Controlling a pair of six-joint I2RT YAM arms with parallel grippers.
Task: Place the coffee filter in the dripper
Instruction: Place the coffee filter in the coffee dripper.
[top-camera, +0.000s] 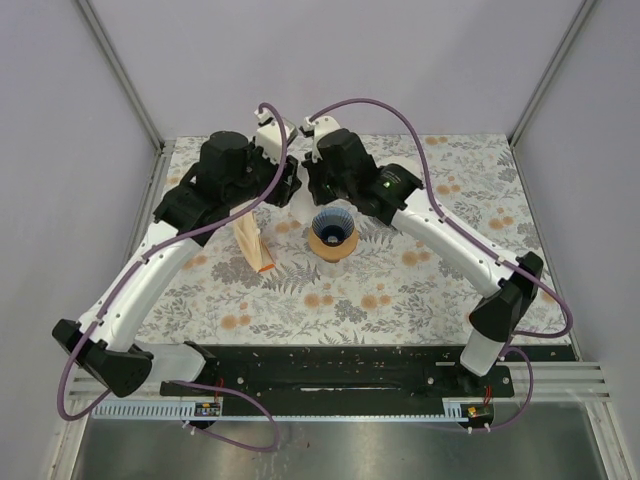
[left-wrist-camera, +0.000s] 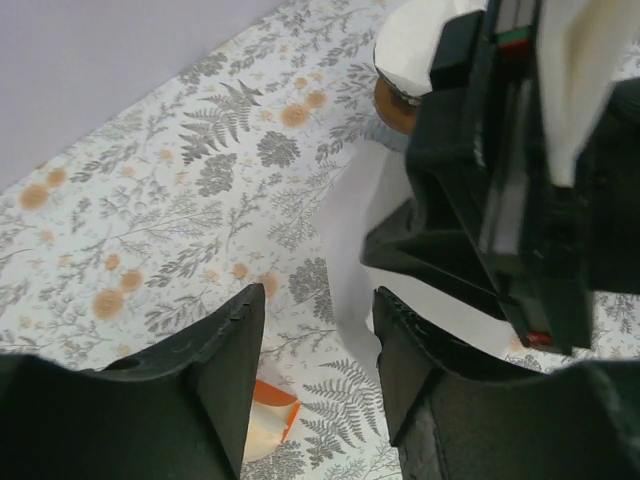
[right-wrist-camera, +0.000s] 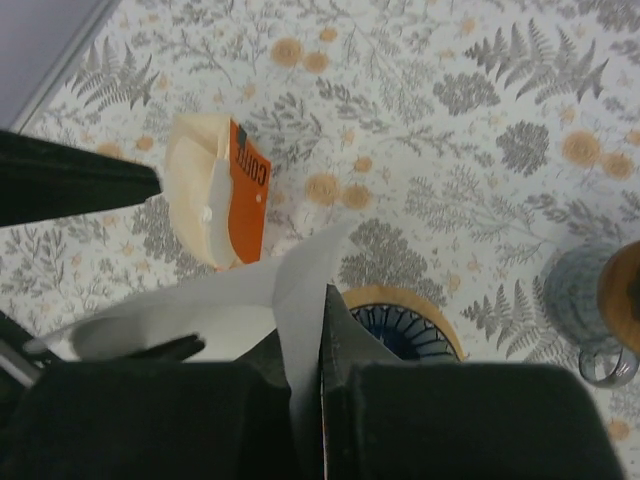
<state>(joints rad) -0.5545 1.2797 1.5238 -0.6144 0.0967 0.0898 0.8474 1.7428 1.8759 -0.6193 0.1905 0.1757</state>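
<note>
The white coffee filter (right-wrist-camera: 300, 285) is pinched in my right gripper (right-wrist-camera: 322, 300), which is shut on its edge, and the paper fans out to the left. Directly below it stands the dripper (right-wrist-camera: 405, 325), tan-rimmed with a ribbed dark-blue inside, also visible in the top view as the dripper (top-camera: 333, 235). My left gripper (left-wrist-camera: 315, 300) is open. The filter (left-wrist-camera: 352, 245) hangs just off its right finger (left-wrist-camera: 400, 350), and nothing is held between the jaws. Both grippers meet above the table behind the dripper, left gripper (top-camera: 288, 185) facing right gripper (top-camera: 312, 180).
An orange-and-cream pack of filters (top-camera: 255, 247) lies on the floral cloth left of the dripper. A grey-blue and brown object with a metal ring (right-wrist-camera: 595, 310) sits at the right edge of the right wrist view. Grey walls enclose the table.
</note>
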